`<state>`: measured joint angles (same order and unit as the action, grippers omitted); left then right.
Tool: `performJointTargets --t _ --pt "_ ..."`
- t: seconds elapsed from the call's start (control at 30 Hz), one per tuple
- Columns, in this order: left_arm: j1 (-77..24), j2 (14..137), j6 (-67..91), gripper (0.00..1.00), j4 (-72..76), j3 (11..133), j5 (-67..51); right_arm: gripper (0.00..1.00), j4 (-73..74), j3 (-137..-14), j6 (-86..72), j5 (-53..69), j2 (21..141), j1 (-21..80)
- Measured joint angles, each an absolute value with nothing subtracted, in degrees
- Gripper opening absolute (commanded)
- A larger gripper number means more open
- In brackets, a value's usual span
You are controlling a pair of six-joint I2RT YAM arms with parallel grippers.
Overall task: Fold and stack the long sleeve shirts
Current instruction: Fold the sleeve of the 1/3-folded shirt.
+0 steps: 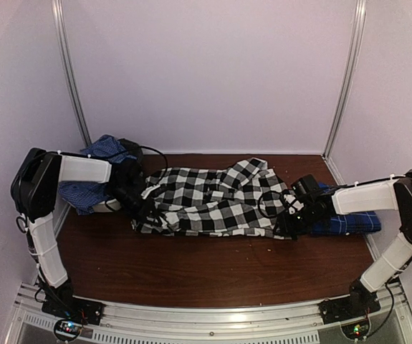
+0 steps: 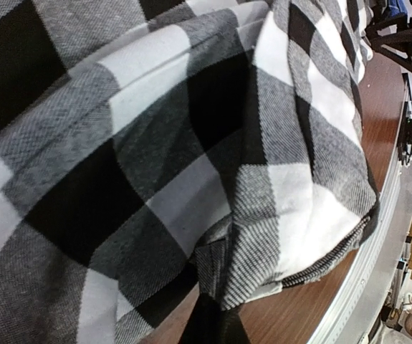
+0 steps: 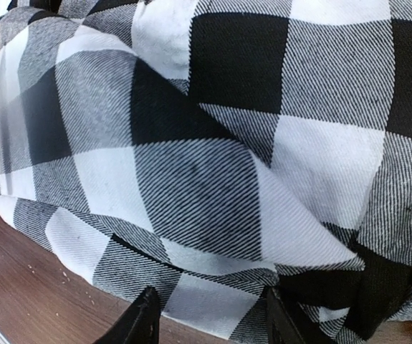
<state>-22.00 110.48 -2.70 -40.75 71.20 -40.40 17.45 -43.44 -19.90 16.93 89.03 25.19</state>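
Black-and-white check shirt (image 1: 213, 197): we find it crumpled across the middle of the desk (image 1: 191, 272), between the two arms.
Blue plaid shirt (image 1: 350, 223): it lies at the desk's right edge, partly under the right arm.
Left gripper (image 1: 145, 208): it sits at the check shirt's left hem, buried in cloth; we cannot tell its state.
Right gripper (image 3: 211, 319): we see it at the check shirt's right hem, fingers spread wide and the cloth edge lying between them.

Spread shirt (image 1: 206, 201) central on table (image 1: 191, 272), folded shirt (image 1: 352, 223) right of it, bunched cloth (image 1: 102, 149) far left.
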Motion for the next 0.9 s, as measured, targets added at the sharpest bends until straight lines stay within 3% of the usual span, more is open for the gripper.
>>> performJointTargets --t 0.3,0.57,0.9 --pt "-20.3 110.7 -2.7 0.06 -47.9 79.5 -35.1 0.51 17.6 -43.4 -19.9 16.6 89.0 25.2" --pt "-20.3 114.1 -2.4 0.27 -50.7 83.1 -31.5 0.51 17.2 -43.1 -19.9 16.3 88.9 25.2" --pt "-20.3 114.5 -0.3 0.32 -50.9 84.1 -23.0 0.51 17.1 -42.9 -19.9 15.9 88.6 25.2"
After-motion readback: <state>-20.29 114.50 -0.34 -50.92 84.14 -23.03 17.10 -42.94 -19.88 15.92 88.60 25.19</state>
